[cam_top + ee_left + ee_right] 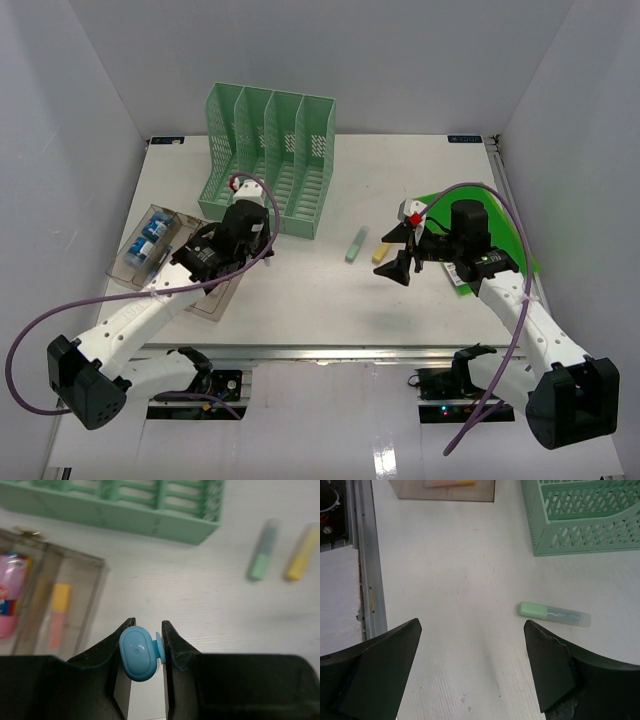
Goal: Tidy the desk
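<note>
The white desk [320,300] holds a clear plastic tray [140,262] at the left and a mint-green file rack [265,160] at the back. My left gripper [258,243] hovers just right of the tray; in the left wrist view my left gripper [146,645] is shut on a small blue oval piece [136,653]. A green highlighter [356,244] and a yellow highlighter [381,252] lie mid-desk. My right gripper [398,252] is open and empty over the bare desk, with the green highlighter [555,613] just beyond its right finger.
The tray [55,605] holds a pink packet [12,595], a yellow-and-pink highlighter [59,612] and, at its far end, blue-and-white items [152,237]. A green sheet [500,235] lies under the right arm. The metal rail [367,555] runs along the desk's front edge.
</note>
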You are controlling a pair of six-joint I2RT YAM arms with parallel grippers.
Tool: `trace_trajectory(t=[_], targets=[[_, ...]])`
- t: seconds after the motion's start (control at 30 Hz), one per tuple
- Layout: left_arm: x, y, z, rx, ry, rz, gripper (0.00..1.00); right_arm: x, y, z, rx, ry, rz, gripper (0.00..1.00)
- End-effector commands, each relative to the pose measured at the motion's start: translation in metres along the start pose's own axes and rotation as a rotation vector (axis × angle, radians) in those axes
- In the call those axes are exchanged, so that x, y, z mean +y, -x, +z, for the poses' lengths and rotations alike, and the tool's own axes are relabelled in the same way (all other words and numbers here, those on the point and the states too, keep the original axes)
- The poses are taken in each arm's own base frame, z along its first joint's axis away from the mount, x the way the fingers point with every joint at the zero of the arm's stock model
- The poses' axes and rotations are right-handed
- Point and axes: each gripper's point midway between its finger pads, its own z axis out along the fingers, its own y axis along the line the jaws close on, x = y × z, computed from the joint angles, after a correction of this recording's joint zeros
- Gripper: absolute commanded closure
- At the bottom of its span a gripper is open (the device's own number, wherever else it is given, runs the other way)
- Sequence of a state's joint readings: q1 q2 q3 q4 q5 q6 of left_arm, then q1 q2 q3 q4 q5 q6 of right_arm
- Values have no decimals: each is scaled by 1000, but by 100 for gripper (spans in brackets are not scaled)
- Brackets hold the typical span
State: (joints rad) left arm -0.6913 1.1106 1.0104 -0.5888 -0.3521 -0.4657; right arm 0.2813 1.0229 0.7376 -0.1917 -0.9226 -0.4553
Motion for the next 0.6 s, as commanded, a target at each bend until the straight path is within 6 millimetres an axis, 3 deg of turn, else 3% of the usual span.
trace_trajectory(t=[0.0, 0.13, 0.23, 0.37, 0.53, 0.57], targets=[[108, -26, -20, 201, 388, 262, 100, 2, 0, -2, -6, 9, -9, 10], [157, -19, -2, 185, 487, 269, 100, 0, -2, -5, -6, -4, -2, 10], [171, -24, 12, 225, 500, 309, 100, -2, -4, -7, -6, -11, 6, 10], [172, -33, 30, 265, 477, 329, 100, -3, -5, -7, -6, -13, 10, 10], [168, -58, 45, 353, 424, 330, 100, 0, -12, -6, 9, 10, 9, 10], [168, -60, 46, 358, 423, 328, 95, 2, -15, -6, 16, 29, -16, 10]])
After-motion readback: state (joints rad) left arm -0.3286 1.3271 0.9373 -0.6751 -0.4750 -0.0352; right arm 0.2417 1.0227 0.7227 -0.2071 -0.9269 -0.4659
